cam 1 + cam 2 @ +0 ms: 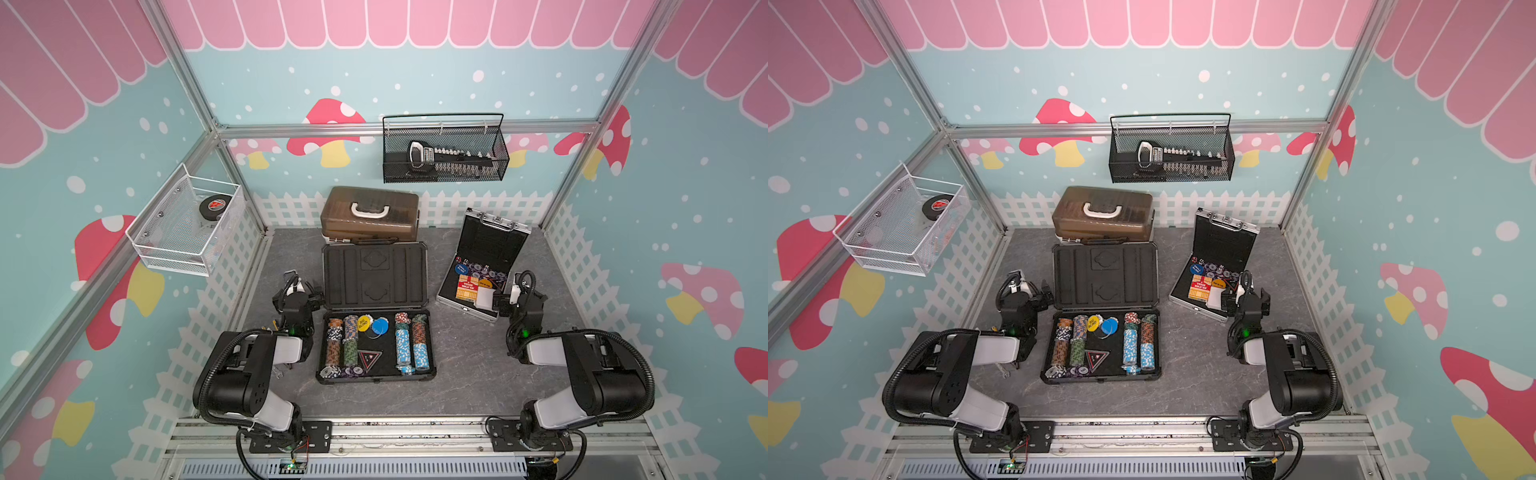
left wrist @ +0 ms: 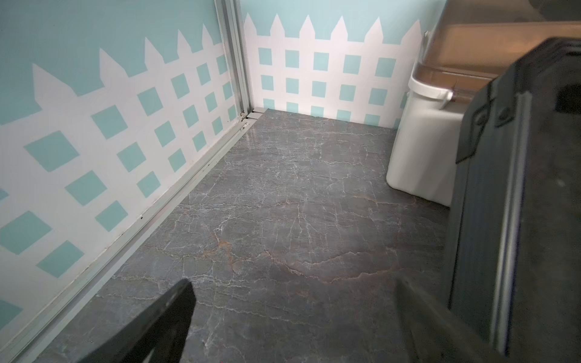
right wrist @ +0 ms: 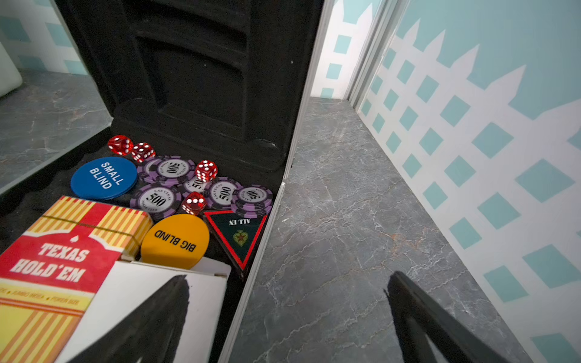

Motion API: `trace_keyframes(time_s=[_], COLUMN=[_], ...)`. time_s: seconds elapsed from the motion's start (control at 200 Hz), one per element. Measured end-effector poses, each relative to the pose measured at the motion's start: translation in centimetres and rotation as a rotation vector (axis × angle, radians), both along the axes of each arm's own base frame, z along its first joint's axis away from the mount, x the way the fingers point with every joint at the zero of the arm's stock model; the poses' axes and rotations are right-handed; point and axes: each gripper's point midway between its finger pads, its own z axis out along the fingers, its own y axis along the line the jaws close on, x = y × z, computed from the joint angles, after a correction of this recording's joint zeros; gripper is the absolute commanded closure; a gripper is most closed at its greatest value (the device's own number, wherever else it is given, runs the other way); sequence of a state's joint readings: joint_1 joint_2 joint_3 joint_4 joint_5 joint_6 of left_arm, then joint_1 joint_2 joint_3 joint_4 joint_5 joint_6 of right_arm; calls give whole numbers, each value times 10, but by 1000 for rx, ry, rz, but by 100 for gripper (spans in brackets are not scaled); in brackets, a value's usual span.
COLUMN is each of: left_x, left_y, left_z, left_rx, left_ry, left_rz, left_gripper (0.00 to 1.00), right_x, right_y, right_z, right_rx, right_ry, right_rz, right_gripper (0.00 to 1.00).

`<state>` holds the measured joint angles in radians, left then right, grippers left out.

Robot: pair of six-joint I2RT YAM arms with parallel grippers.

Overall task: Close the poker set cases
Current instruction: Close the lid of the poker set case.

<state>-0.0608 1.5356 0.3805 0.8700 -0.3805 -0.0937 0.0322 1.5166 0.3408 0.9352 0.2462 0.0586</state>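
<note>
The black case [image 1: 374, 274] stands open just right of the left gripper [image 2: 294, 284] (both grippers wide, empty). The silver case [image 1: 492, 241] has its edge under the right gripper [image 3: 289, 276].

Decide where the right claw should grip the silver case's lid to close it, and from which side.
Grip the silver case's lid by its free top edge, beside the handle. The lid stands nearly upright, hinged at the far side, so that edge is highest and gives most leverage. The open right claw should probably come from above, straddle the edge, then swing it toward the robot.
</note>
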Motion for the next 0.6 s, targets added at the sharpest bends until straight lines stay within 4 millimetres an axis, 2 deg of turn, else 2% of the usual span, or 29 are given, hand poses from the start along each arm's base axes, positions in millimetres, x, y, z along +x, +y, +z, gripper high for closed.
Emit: trace_keyframes(time_s=[0.6], left_x=[0], left_y=[0], left_z=[0], left_rx=[0], left_ry=[0], left_rz=[0], left_gripper=[1], right_x=[0], right_y=[4], right_z=[-4], right_rx=[1], right_ry=[17], right_rz=[24], right_gripper=[1])
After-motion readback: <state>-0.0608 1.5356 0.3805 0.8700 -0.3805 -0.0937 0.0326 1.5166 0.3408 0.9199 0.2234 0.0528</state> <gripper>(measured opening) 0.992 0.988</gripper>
